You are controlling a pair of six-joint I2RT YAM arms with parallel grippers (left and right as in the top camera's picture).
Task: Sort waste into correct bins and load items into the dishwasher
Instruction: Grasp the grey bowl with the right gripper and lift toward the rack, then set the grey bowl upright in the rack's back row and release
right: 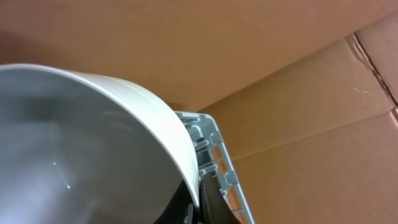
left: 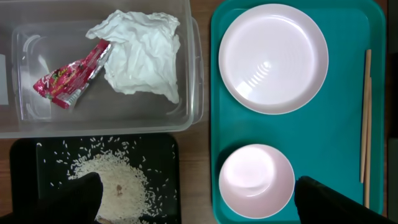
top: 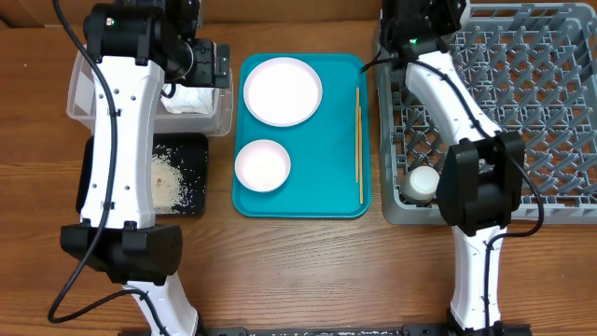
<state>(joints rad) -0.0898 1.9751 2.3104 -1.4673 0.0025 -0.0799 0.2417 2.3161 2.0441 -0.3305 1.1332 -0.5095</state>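
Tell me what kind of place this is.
Probably a lab mock-up of a kitchen clean-up station: a grey dish rack and teal tray on a wooden table, plain cardboard behind.

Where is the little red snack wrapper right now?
Seen from the left wrist, the red snack wrapper lies in the clear tub on the table's left side, beside the crumpled white napkin, with the black tray of rice adjacent.

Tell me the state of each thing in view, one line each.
Napkin: crumpled, in clear tub.
Wrapper: in same tub.
Rice: piled on black tray.
Plate: empty, on teal tray.
Bowl: empty, on teal tray.
Chopsticks: lying together on teal tray.
Cup: in dish rack.
White dish: rim gripped by right gripper.
Left gripper: open, empty.
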